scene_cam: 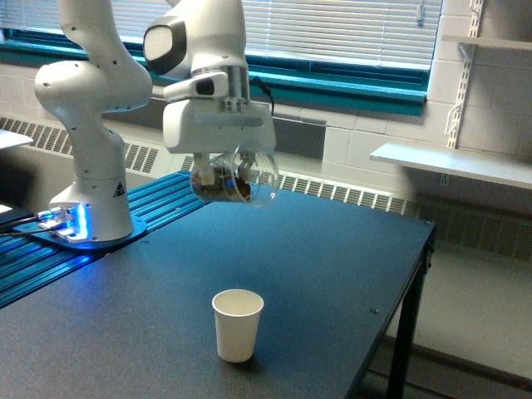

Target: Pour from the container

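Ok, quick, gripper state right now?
Gripper: closed on the clear container of brown bits, tipped on its side above the table.

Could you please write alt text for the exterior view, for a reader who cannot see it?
A white robot arm's claw holds a clear container of brown bits tilted on its side in the air above a dark table. A white paper cup stands upright on the table below, nearer the camera, and nothing is visibly pouring. Window blinds and a wall shelf are behind.
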`<state>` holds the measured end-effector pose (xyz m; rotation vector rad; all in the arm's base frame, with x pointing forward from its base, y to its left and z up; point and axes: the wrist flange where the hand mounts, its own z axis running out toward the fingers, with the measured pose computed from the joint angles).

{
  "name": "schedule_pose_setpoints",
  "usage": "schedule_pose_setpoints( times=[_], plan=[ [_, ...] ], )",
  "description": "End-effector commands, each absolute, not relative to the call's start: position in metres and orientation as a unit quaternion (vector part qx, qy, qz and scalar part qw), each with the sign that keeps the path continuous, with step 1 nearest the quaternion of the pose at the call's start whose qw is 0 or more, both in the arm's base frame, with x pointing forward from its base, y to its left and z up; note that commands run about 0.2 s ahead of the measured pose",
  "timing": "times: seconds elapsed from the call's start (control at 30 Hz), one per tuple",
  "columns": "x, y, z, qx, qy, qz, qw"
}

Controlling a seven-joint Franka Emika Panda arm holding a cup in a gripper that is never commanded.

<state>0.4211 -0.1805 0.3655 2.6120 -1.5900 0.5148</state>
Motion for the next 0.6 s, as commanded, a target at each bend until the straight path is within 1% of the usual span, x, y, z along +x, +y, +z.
schedule_pose_setpoints(
  times=[0.03, 0.6],
  plan=[
    [0.416, -0.188, 0.354, 0.833, -0.53, 0.157, 0.016],
    [0.406, -0.189, 0.32, 0.835, -0.537, 0.118, 0.019]
  ],
)
